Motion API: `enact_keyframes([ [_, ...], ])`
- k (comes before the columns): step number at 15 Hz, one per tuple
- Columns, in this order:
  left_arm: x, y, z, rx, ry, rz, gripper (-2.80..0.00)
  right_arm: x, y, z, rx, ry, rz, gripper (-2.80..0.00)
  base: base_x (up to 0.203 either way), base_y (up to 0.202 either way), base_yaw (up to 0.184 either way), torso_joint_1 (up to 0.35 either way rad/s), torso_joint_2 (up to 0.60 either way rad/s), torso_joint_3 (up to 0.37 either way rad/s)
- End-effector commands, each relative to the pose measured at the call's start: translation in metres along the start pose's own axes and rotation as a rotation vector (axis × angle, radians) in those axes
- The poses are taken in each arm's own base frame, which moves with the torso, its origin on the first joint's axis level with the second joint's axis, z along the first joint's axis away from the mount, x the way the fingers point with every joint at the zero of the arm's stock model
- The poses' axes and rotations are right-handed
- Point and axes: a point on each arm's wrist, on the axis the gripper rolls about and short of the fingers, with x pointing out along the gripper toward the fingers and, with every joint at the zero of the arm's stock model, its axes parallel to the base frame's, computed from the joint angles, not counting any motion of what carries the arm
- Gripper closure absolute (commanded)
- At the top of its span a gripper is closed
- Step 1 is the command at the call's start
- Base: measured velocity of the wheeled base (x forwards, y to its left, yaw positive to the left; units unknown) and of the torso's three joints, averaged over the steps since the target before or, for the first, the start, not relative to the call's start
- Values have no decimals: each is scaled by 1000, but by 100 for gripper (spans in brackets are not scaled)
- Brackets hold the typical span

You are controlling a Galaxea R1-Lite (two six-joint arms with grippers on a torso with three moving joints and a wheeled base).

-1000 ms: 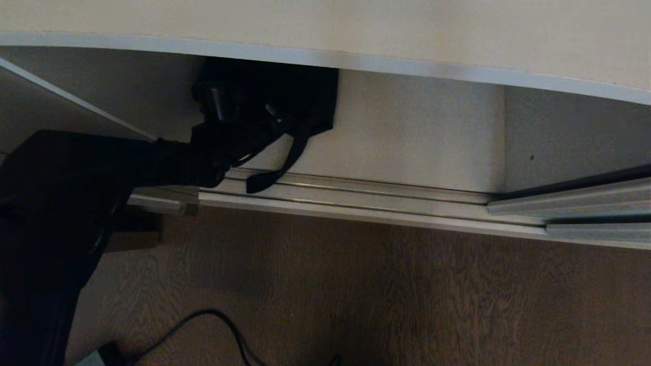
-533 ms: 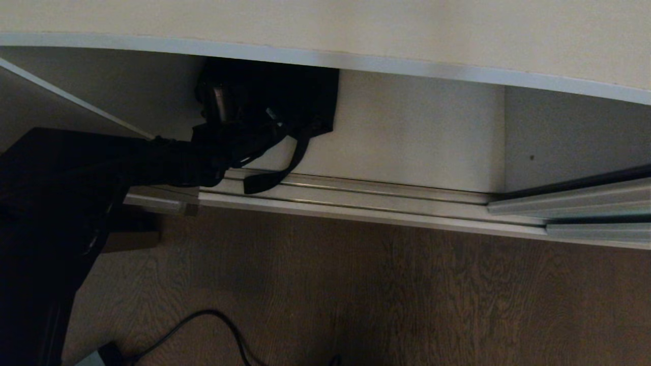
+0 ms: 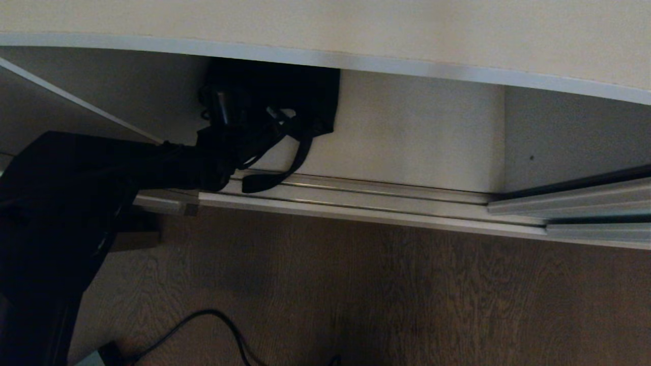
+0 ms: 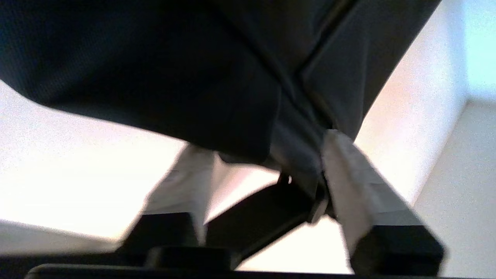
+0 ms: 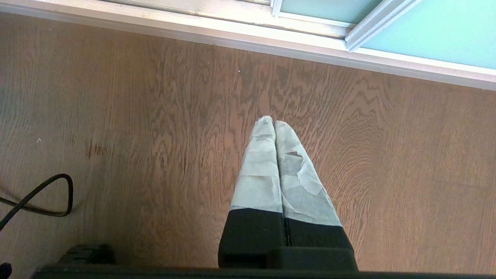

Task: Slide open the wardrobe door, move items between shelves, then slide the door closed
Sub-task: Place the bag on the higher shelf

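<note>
Under upper shelf, head view: left gripper [image 3: 239, 119] at floppy black fabric bag [image 3: 305, 96].
Left wrist view only: pale fingers [image 4: 348, 178] parted, strap between; clamped earlier.
Right wrist view only: right gripper [image 5: 274, 123] closed, empty, above wood floor [image 5: 155, 116].

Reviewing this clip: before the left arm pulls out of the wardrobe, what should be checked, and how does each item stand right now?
1. Left gripper fingers spread: ok.
2. Black bag lying on the bottom shelf: ok.
3. Strap clear of the door track: not ok, it hangs across it.
4. Fabric free of the fingers: cannot tell.
5. Right gripper parked shut over the floor: ok.
</note>
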Motion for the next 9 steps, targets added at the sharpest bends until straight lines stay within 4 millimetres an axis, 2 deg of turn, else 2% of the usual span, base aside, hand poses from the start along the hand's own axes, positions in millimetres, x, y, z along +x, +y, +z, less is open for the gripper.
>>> enact_keyframes([
  [1, 4, 9, -9, -39, 13, 17, -280, 0, 0, 0, -1, -5, 1, 0, 0, 0, 0, 0, 0, 0],
  [6, 12, 20, -13, -94, 7, 18, -280, 0, 0, 0, 1, -5, 1, 0, 0, 0, 0, 0, 0, 0],
  [9, 16, 18, -9, -128, -22, -1, -280, 0, 0, 0, -1, -5, 1, 0, 0, 0, 0, 0, 0, 0],
])
